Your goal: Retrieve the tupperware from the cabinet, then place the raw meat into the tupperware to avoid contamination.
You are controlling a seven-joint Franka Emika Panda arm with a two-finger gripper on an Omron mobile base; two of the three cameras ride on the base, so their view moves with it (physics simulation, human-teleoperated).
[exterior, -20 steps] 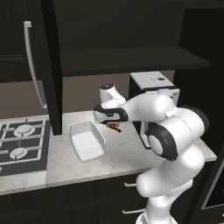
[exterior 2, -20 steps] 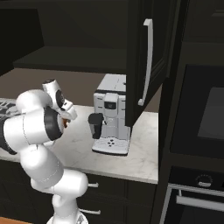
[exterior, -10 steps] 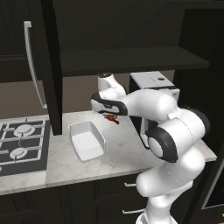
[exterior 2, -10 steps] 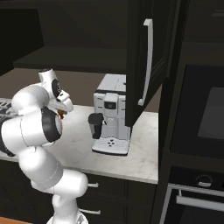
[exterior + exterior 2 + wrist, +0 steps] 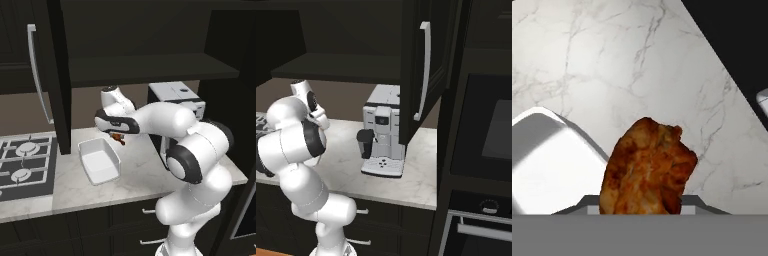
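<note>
A coffee machine (image 5: 384,132) and gas hob (image 5: 22,165) occupy the marble counter (image 5: 140,175).

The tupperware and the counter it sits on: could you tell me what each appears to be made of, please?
The tupperware looks like matte white plastic: thin walls, rounded corners, soft even shading with no glints. The counter looks like polished marble or a marble-look stone: white with fine grey veins, clearest in the hand view; being rendered, real stone or laminate cannot be told.

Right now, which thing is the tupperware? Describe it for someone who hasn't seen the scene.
Find the marble counter between the gas stove and the coffee machine. The tupperware lies open there beside the stove: the one shallow white rectangular tub, below the gripper that holds the raw meat.
</note>
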